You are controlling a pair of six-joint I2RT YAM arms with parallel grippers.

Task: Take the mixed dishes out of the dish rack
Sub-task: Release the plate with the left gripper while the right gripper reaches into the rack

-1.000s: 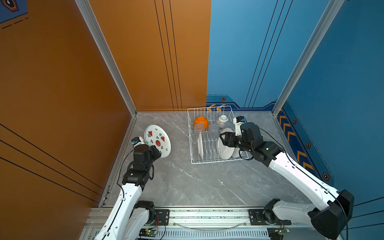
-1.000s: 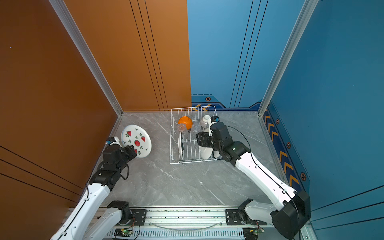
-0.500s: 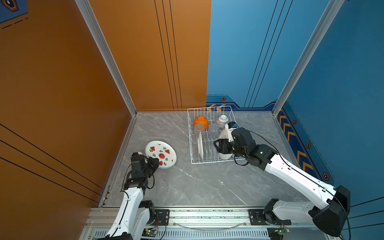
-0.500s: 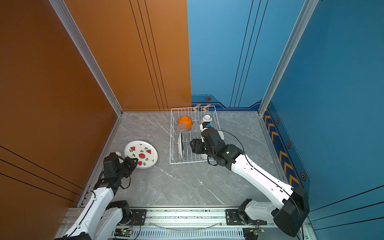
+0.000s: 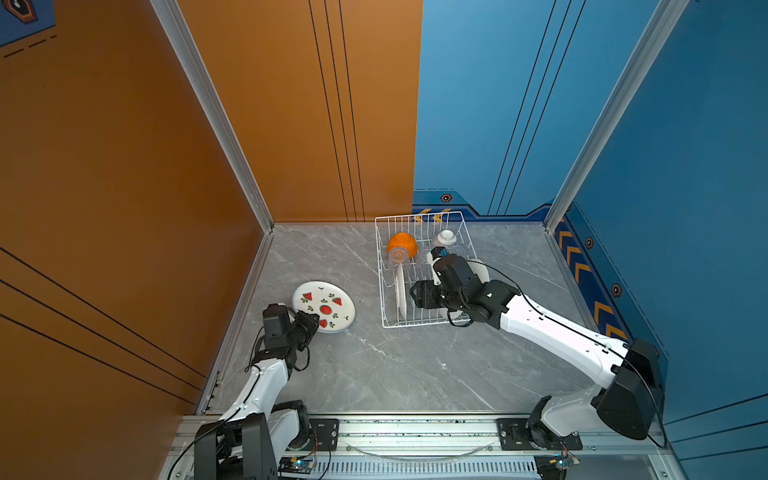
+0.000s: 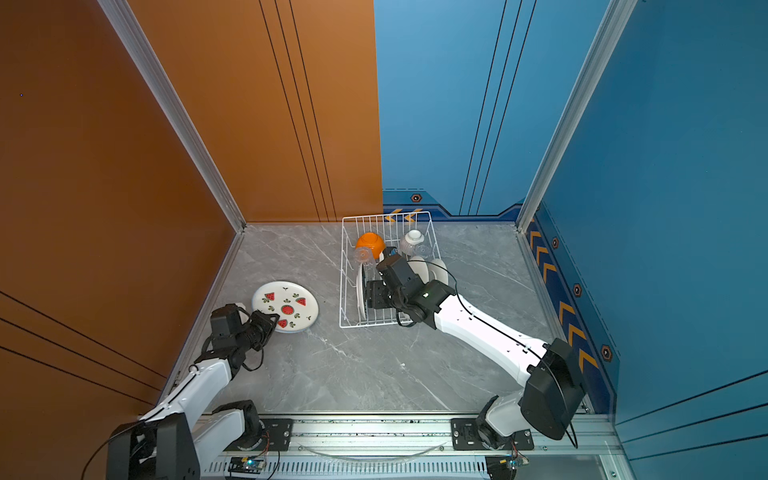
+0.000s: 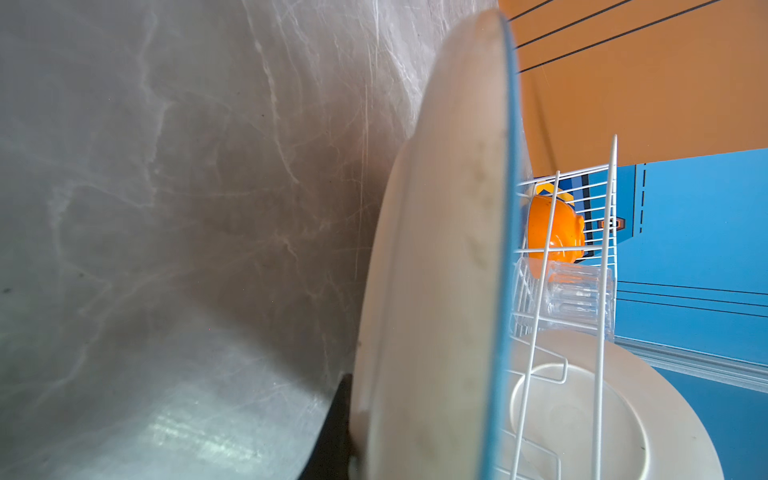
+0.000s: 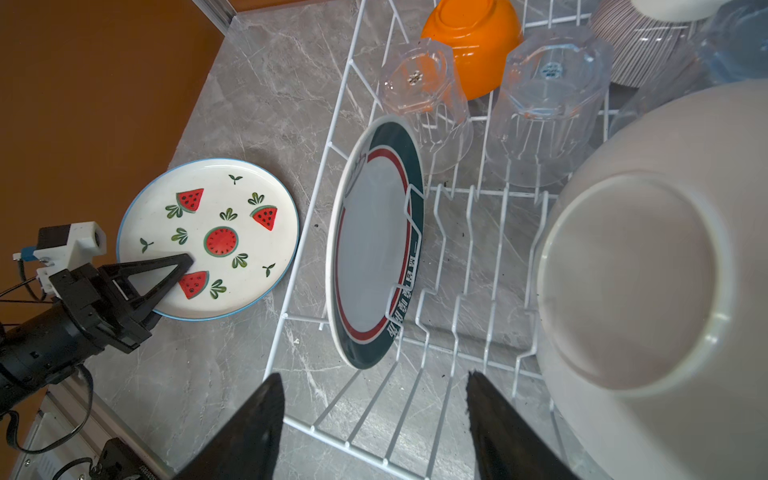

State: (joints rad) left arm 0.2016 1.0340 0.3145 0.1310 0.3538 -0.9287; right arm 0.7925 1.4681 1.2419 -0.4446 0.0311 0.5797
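Marble table [image 5: 415, 374], left tool [image 5: 316, 322] pinching watermelon plate [image 5: 332, 299] rim, right tool [image 8: 374, 380] wide over dish rack [image 5: 415, 325] front

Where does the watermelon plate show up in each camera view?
In a top view: the watermelon plate lies on the table, left of the rack.
In a top view: same spot, left of the rack.
Left wrist: seen edge-on and close, rack behind it.
Right wrist: face up outside the rack, left end effector clamped on its rim.
Shared landmark: the orange bowl in the rack.
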